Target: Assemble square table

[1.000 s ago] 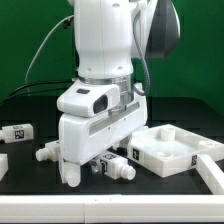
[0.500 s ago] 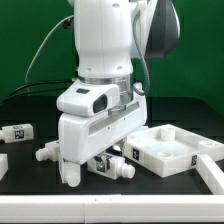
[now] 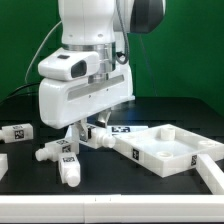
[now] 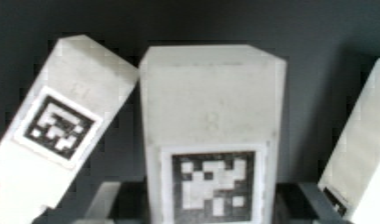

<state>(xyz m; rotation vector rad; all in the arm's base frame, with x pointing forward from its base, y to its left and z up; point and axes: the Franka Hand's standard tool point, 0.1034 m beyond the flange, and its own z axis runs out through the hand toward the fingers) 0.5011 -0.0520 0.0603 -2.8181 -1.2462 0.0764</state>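
Under the wrist, our pincer (image 3: 88, 128) grips one peg leg (image 4: 208, 110) just above the desk (image 3: 120, 185) — the tabletop (image 3: 168, 152) lies near, toward the exterior view's right; we should carry it slowly, aligning it squarely over a corner

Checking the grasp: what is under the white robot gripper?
A short white tagged peg leg, clamped in the gripper. That leg covers the black table directly below.
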